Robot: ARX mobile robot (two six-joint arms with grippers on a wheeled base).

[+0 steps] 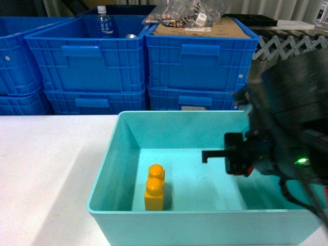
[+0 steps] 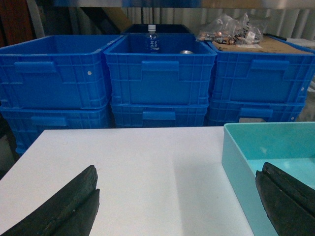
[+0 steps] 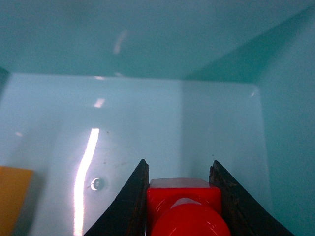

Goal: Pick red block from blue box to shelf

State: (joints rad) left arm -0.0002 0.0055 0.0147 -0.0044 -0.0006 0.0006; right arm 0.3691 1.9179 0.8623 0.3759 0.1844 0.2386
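Right wrist view shows my right gripper point(image 3: 179, 196) pinching the red block point(image 3: 183, 209) inside the blue box point(image 3: 147, 49); next I lift it out toward the shelf.

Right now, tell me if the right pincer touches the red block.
Touching: the right wrist view shows the right pincer with both fingers pressed against the red block.

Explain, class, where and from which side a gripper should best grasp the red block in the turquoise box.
Grip the red block by its two flat opposite side faces, coming from above: the stud on top leaves the sides as the flat surfaces. The right gripper already brackets it this way inside the blue box.
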